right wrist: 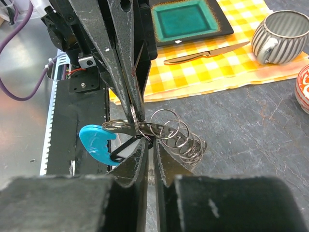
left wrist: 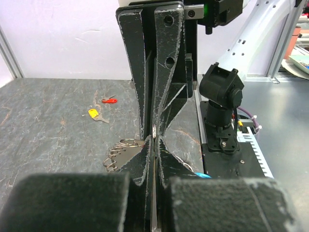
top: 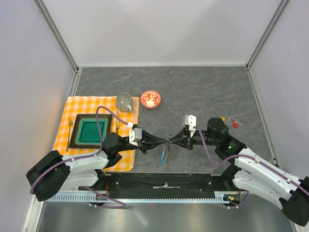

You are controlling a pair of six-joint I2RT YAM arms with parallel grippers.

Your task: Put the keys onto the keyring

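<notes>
The keyring (right wrist: pixel 178 135), a bunch of thin metal loops on a strip with a bright blue tag (right wrist: pixel 96 142), hangs above the table between both arms (top: pixel 167 141). My left gripper (left wrist: pixel 153 137) is shut on its top; its fingers (right wrist: pixel 126 72) come in from above in the right wrist view. My right gripper (right wrist: pixel 150 141) is shut just under the strip, and the black key (right wrist: pixel 124 147) sticks out leftward from its tips, beside the tag. The yellow key (top: pixel 223 118) and the red key (top: pixel 235 123) lie on the table to the right, also in the left wrist view (left wrist: pixel 93 113) (left wrist: pixel 110 100).
A checked cloth (top: pixel 72 108) at the left holds a teal plate (top: pixel 91 130), a fork (top: pixel 70 122), a knife (right wrist: pixel 203 54) and a ribbed metal cup (top: pixel 125 101). A red bowl (top: pixel 150 99) stands behind the grippers. The black base rail (top: pixel 164 181) runs along the near edge.
</notes>
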